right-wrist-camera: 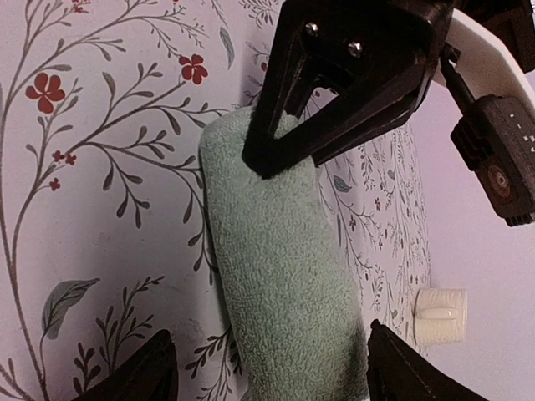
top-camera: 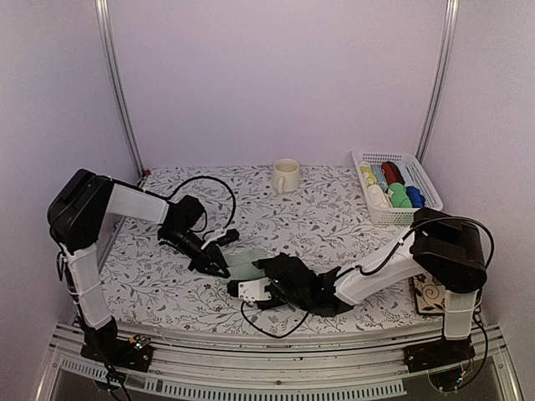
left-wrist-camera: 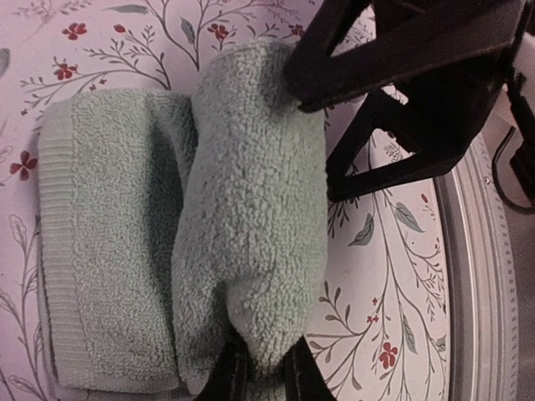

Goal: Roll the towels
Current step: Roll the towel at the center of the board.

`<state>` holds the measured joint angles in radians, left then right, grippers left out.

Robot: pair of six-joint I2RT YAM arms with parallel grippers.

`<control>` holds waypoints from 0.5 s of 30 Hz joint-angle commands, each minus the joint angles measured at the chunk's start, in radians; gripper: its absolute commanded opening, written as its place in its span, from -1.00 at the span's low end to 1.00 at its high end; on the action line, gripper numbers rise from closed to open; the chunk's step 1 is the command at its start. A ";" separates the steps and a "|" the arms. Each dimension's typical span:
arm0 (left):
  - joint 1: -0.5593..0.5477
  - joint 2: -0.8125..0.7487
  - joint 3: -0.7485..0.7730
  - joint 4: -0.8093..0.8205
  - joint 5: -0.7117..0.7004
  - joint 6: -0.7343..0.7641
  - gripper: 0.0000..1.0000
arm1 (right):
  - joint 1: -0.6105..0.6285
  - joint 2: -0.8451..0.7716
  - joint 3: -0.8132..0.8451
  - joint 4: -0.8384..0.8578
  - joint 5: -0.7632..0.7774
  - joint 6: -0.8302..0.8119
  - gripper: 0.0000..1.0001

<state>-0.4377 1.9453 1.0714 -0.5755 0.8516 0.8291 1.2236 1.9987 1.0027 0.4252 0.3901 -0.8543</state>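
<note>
Left hand point(left-wrist-camera: 263, 372) clamped on the part-rolled green towel point(left-wrist-camera: 251, 209), right hand point(right-wrist-camera: 276, 368) spread astride it; grips unclear from overhead.

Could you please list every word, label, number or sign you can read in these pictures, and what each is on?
No text can be read.
Tiny pale marks on the black arm part: too blurred to read.
The green towel and the mug show no lettering.

Cream mug point(top-camera: 286, 175): upright, well beyond right gripper point(top-camera: 255, 276), near far table edge. White plastic basket point(top-camera: 393, 217), rolled coloured cloths inside: far right of gripper. Floral tablecloth point(top-camera: 326, 225) beneath gripper.
</note>
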 commanded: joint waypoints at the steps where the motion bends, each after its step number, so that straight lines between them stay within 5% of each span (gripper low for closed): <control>1: 0.012 0.101 -0.020 -0.101 -0.185 0.022 -1.00 | -0.016 0.073 0.066 0.032 0.075 -0.051 0.51; 11: 0.012 0.086 -0.015 -0.104 -0.222 0.035 -1.00 | -0.043 0.147 0.187 -0.163 0.063 0.016 -0.47; 13: 0.011 0.072 -0.017 -0.100 -0.235 0.033 -0.85 | -0.045 0.142 0.193 -0.204 0.039 0.044 -0.52; 15: 0.013 0.038 -0.026 -0.076 -0.253 0.017 -0.47 | -0.047 0.138 0.198 -0.264 0.011 0.083 -0.56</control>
<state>-0.4320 1.9663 1.0996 -0.6231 0.8597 0.8478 1.1965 2.1170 1.1740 0.2962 0.4496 -0.8574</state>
